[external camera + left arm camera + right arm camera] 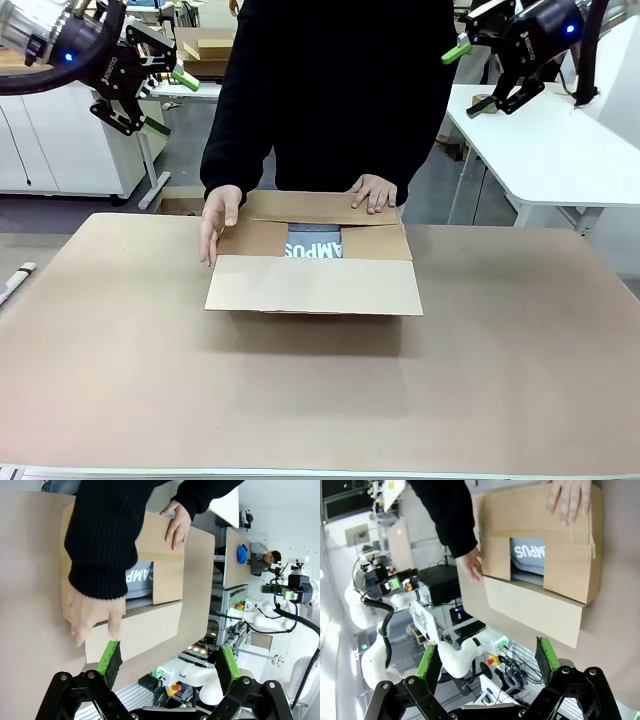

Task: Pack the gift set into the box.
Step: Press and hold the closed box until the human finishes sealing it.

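Spread-open left hand (167,652) and right hand (487,647) hang well apart from gift set (314,245); it seemingly lies inside box (315,287).

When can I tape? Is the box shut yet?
Not yet: the box has its near flap open, and the gift set shows between flaps.

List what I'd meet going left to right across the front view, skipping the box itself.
left gripper → person's picture-left hand → gift set → person's picture-right hand → right gripper
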